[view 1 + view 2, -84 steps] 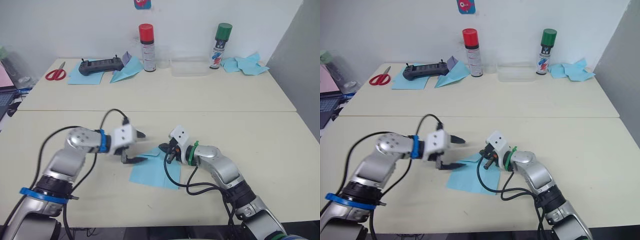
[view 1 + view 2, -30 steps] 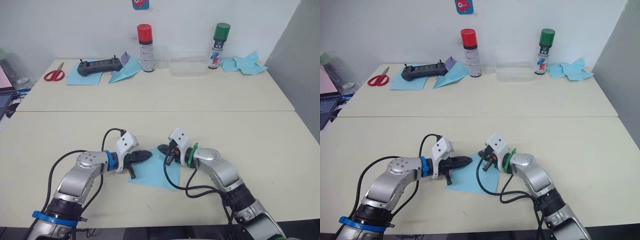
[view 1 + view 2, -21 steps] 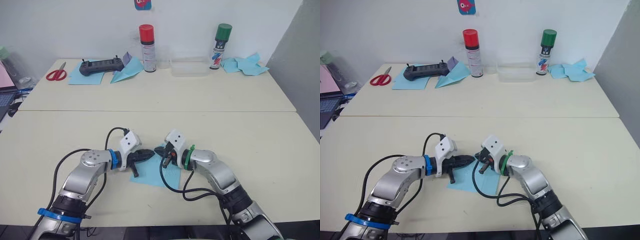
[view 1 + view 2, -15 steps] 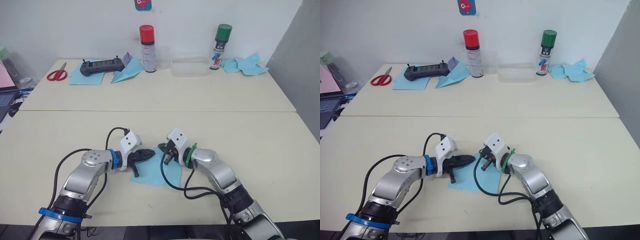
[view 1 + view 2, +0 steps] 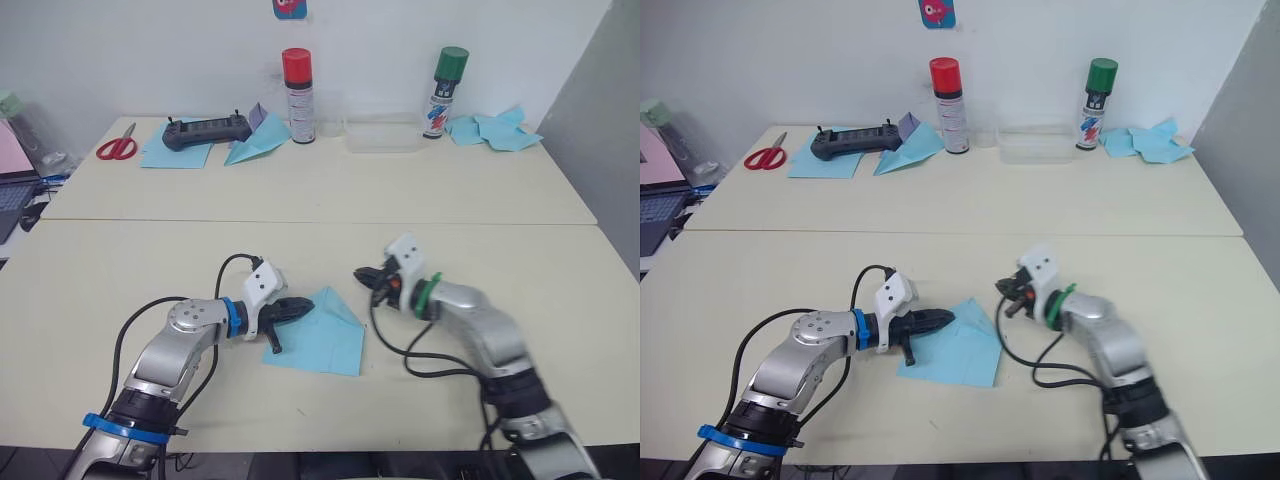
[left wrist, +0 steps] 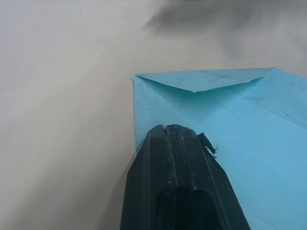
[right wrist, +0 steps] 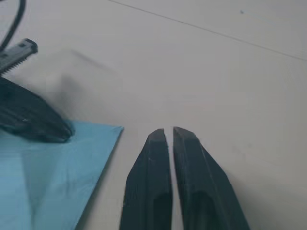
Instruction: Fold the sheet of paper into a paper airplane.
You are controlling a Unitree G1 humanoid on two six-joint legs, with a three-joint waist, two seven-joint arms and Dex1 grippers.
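left gripper [image 5: 300,309], fingers pressed together, pins the sheet of paper [image 5: 325,335] flat at the near table's [image 5: 560,300] middle, right gripper [image 5: 366,279] narrowed just right of it; best press along that corner fold firmly.

A: How is the scene lit?
B: Bright, even indoor light; the table [image 5: 300,200] shows pale with soft shadows.
A: Any blur?
B: The head views are sharp except for the blurred right arm. In the left wrist view the far tabletop is smeared, with a grey shadow near the sheet of paper [image 6: 230,115].
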